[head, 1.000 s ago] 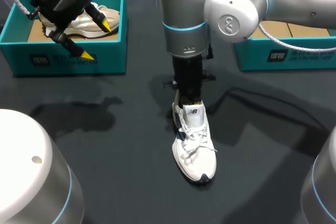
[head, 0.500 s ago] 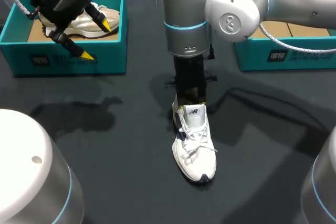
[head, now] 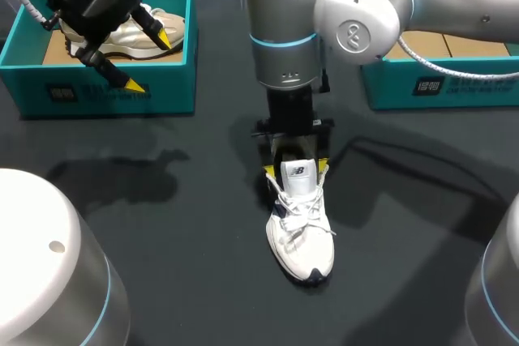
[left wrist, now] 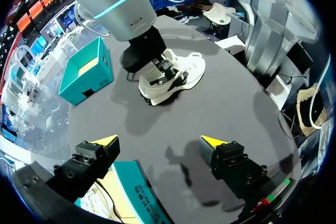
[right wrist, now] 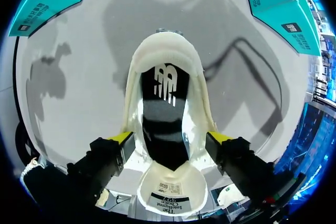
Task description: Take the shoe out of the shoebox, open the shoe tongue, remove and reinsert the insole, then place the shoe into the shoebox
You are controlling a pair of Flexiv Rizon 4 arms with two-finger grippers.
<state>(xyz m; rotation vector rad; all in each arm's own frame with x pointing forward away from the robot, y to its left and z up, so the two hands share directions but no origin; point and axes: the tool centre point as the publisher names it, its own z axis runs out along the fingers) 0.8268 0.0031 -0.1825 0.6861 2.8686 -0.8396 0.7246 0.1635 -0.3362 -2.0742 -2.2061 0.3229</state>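
Dark table (head: 162,224), head view: the shoe (head: 302,228) stands upright at centre, right gripper (head: 296,169) open astride its tongue, left gripper (head: 149,61) open over the left box (head: 122,95). Left wrist view confirms that the left gripper holds nothing. In the right wrist view, expect the black insole (right wrist: 163,114) to be light and floppy, so pinch it at its heel edge.

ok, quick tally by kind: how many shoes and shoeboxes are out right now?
Shoes: 2, the white shoe on the table and the beige shoe in the left shoebox
Shoeboxes: 2, the left shoebox and the right shoebox, both teal
Total: 4
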